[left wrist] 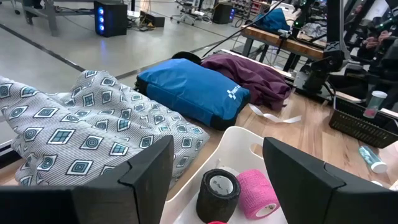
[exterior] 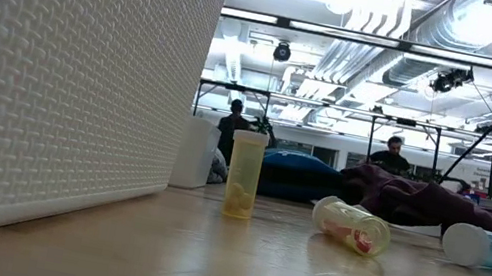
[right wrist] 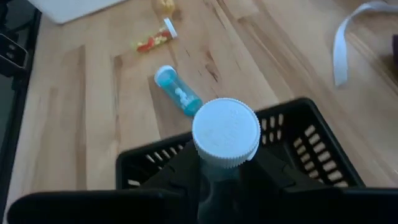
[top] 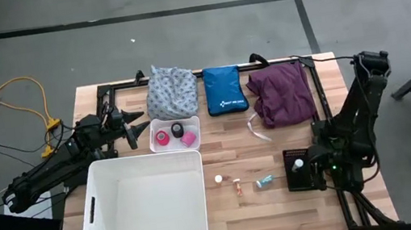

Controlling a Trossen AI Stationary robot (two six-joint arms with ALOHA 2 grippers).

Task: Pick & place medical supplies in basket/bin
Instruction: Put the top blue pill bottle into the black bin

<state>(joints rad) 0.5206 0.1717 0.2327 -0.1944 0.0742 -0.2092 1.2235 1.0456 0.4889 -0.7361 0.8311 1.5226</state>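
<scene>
My right gripper [right wrist: 225, 173] slants down over a small black basket [right wrist: 311, 155] near the table's right edge, shut on a white-capped vial [right wrist: 226, 132]. Three more vials sit on the wood: one upright with yellow contents [exterior: 243, 173], one lying with red contents [exterior: 352, 226], one lying blue [right wrist: 179, 92]. My left gripper [left wrist: 217, 180] hovers open just left of a small white tray [top: 160, 125] that holds a black tape roll [left wrist: 219, 194] and two pink ones [left wrist: 256, 194]. The grey-white patterned cloth [top: 171, 94] and the purple cloth [top: 282, 94] lie along the far edge. My right gripper pinches the vial's body just below its white cap [right wrist: 226, 127], coming from the right with fingers slanting down. The vial stands upright, cap toward the wrist camera, over the black basket. The cap hides the place of contact and the vial's lower end.
A large white bin [top: 144, 204] fills the near left of the table. A blue zip pouch [top: 224, 89] lies between the two cloths. A white strip [top: 255, 128] lies near the purple cloth. Bare wood lies between the bin and the black basket, around the loose vials.
</scene>
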